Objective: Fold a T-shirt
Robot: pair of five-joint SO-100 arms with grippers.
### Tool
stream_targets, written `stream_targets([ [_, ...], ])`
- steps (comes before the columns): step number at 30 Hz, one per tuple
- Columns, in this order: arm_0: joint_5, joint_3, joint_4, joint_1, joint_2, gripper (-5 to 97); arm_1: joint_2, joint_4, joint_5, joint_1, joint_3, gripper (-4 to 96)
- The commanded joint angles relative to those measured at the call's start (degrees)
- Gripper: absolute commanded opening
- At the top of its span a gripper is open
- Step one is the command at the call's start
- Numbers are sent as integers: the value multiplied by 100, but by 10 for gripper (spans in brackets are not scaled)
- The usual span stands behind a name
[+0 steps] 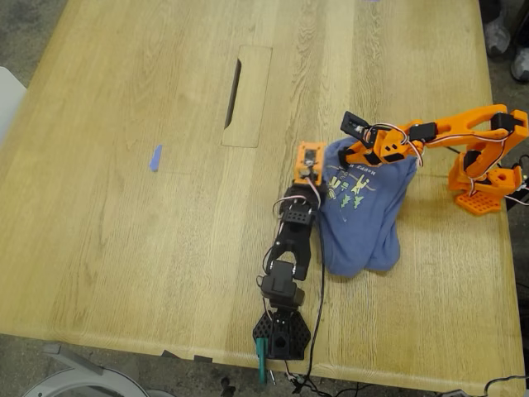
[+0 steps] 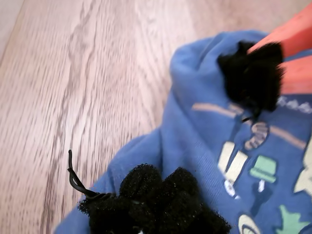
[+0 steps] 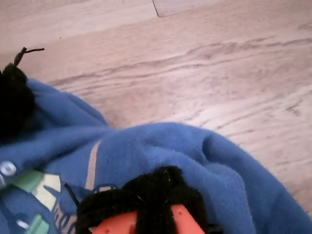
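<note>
Pinching soft slate-blue T-shirt [image 1: 364, 219], my first end effector [image 1: 309, 175], my second end effector [image 1: 351, 150], bunched on grained wooden table [image 1: 124, 231]

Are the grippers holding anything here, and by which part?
Both are shut on the T-shirt, lifting it by its upper edge: my first gripper at one end, my second gripper at the other, above the print.

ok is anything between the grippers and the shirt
No. My first gripper and my second gripper both already pinch the T-shirt at its upper edge, with nothing in between. The bare table around it is open.
</note>
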Motion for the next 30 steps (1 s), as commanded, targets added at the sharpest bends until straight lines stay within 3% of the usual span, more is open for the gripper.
stream_targets([
  [1,35,545,-158,-105,773,0,352,-264,26,229,413,3],
  [11,18,2347,299,-475,2610,0,1582,-70,18,1081,1538,3],
  [21,44,2953,686,-1160,3709,0,2347,132,62,1775,2021,4],
  [30,44,2865,1310,-2417,4904,0,2637,369,9,2549,1872,2],
])
